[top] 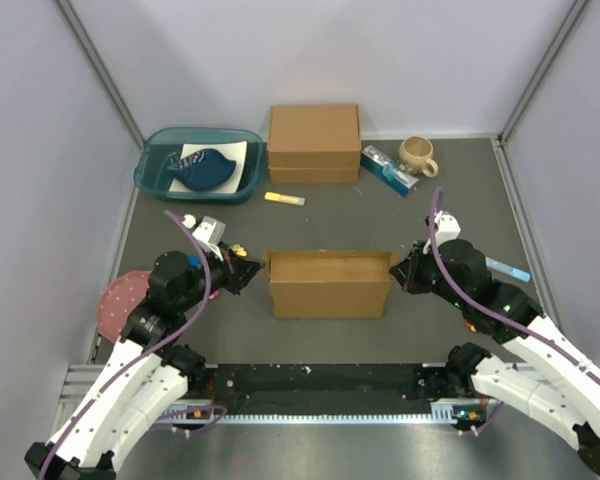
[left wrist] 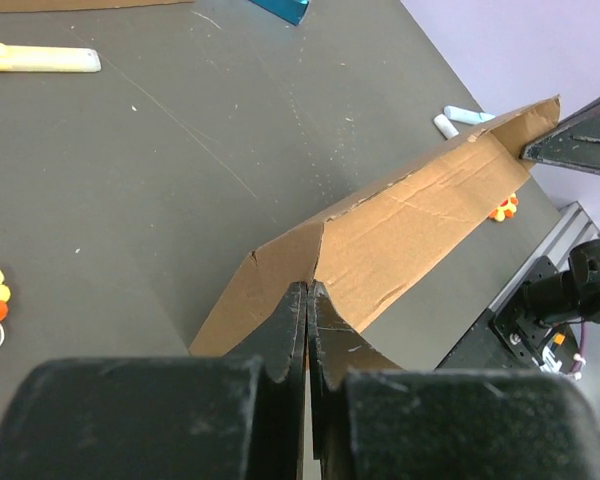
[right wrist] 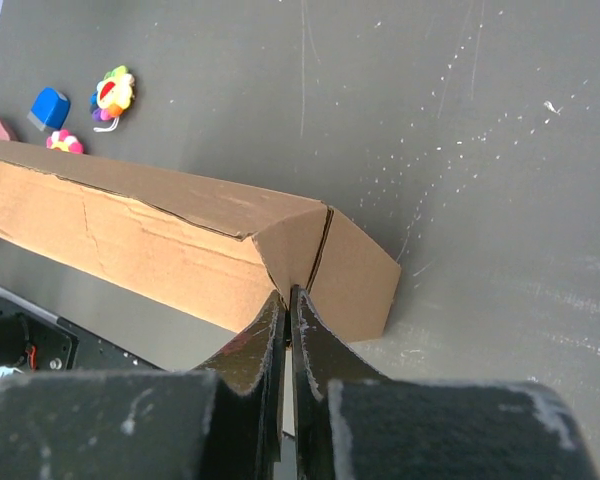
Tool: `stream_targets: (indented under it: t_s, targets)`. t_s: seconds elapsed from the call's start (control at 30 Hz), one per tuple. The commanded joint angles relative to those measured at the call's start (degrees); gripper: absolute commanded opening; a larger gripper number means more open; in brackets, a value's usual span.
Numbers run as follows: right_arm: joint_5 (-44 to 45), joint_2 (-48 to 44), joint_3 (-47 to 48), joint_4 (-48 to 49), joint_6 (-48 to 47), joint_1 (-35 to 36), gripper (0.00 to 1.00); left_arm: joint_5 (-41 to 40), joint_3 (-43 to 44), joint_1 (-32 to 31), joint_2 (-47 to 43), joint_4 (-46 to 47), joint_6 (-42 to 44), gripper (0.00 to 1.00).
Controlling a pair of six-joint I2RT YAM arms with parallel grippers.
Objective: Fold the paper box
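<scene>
As both arms reach inward, left tool (left wrist: 308,292) and right tool (right wrist: 287,293), closed, touch the paper box (top: 328,290).

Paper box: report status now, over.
Left claw shut, tips at left end of paper box. Right claw shut, tips at its right end. Box partly folded, standing between them. Nothing blocking either claw.

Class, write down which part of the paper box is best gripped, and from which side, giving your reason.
Pinch the paper box by an upright end flap, approaching sideways from that end: flaps are thin edges, the body probably too wide for jaws.
</scene>
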Motion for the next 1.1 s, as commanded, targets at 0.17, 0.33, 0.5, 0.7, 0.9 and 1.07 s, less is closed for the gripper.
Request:
stream_targets:
  t_s: [0.17, 0.33, 0.5, 0.7, 0.9, 1.07]
  targets:
    - [-0.3, -0.5, -2.0, -1.6, -0.6, 1.2, 0.00, -0.8, -0.3, -0.2, -1.2, 8.3, -9.6, 0.00]
    - [1.2, -0.6, -2.7, -1.6, -0.7, 2.0, 0.00, 0.1, -2.3, -0.2, -1.2, 10.9, -15.6, 0.00]
    - [2.8, -0.4, -3.5, -1.6, -1.3, 2.9, 0.00, 0.0, -3.9, -0.2, -1.3, 15.0, -21.5, 0.00]
    - [4.3, -0.3, -4.9, -1.6, -1.8, 3.3, 0.00, -1.4, -3.9, -0.2, -1.8, 15.7, -24.7, 0.00]
    - [5.6, 0.1, -5.2, -1.5, -2.0, 3.9, 0.00, -1.9, -4.1, -0.2, -1.4, 16.8, -27.9, 0.00]
    - [6.8, 0.8, -5.6, -1.3, -1.9, 5.0, 0.00, -2.2, -4.6, -0.2, -1.3, 18.1, -30.5, 0.00]
